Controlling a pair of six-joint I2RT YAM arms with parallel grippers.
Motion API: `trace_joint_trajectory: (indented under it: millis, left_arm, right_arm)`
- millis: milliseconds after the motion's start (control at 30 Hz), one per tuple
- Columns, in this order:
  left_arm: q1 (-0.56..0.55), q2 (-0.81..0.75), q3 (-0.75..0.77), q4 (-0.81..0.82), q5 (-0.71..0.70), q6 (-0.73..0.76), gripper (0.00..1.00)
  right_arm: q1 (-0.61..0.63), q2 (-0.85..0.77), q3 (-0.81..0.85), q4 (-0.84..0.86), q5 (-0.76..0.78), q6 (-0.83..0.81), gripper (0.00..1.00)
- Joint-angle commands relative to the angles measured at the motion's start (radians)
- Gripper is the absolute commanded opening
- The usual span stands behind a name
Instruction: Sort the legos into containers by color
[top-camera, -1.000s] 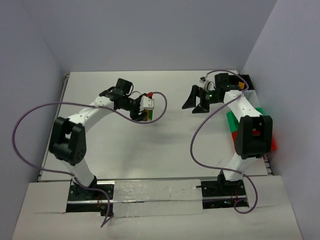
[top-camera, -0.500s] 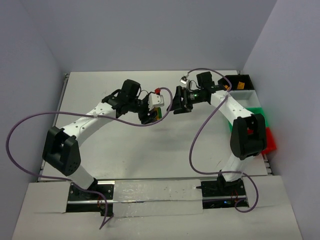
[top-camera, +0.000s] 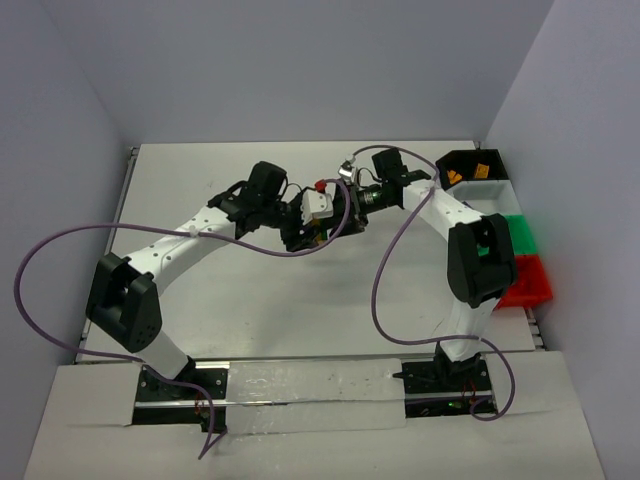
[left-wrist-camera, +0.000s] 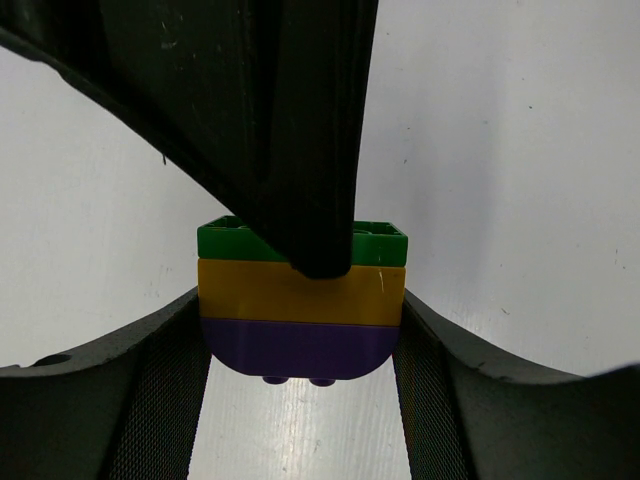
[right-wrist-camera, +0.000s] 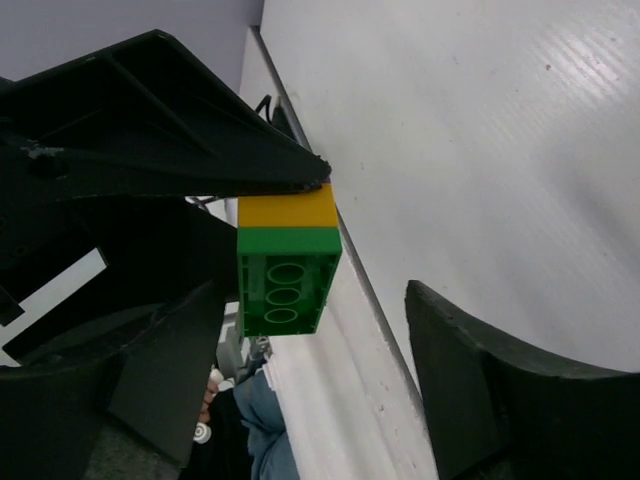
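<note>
My left gripper (left-wrist-camera: 300, 325) is shut on the stacked lego block (left-wrist-camera: 300, 300), its mesh pads pressing both sides of the purple and yellow layers, green layer farthest out. From above, both grippers meet over the table's middle, left gripper (top-camera: 312, 225) against right gripper (top-camera: 345, 212). In the right wrist view, the block's green end (right-wrist-camera: 285, 275) sits between the open jaws of my right gripper (right-wrist-camera: 315, 300), close to the left finger, with a wide gap to the right finger (right-wrist-camera: 470, 380). One right finger crosses the green layer in the left wrist view. The containers line the right edge.
Along the right edge stand the black bin (top-camera: 462, 160) with orange pieces (top-camera: 483, 170) inside, the white bin (top-camera: 495, 196), the green bin (top-camera: 523, 235) and the red bin (top-camera: 530, 285). Purple cables loop off both arms. Side walls close in the table.
My right arm has swung left from the bins to the left gripper, its jaws narrowing somewhat around the block's green end. The left gripper has shifted slightly right, still holding the block.
</note>
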Motion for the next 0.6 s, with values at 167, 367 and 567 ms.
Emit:
trace_joint_trajectory:
  millis: [167, 367, 567]
  left_arm:
    - [-0.012, 0.003, 0.034, 0.014, -0.007, 0.009, 0.0]
    - [-0.012, -0.002, 0.019, 0.026, -0.025, 0.011, 0.0]
    - [-0.006, -0.012, -0.016, 0.049, -0.049, 0.014, 0.0]
  right_arm:
    - [0.011, 0.01, 0.045, 0.032, -0.071, 0.021, 0.39]
    - [0.007, 0.023, 0.044, 0.046, -0.128, 0.039, 0.0]
    - [-0.047, -0.007, -0.004, 0.079, -0.175, 0.056, 0.0]
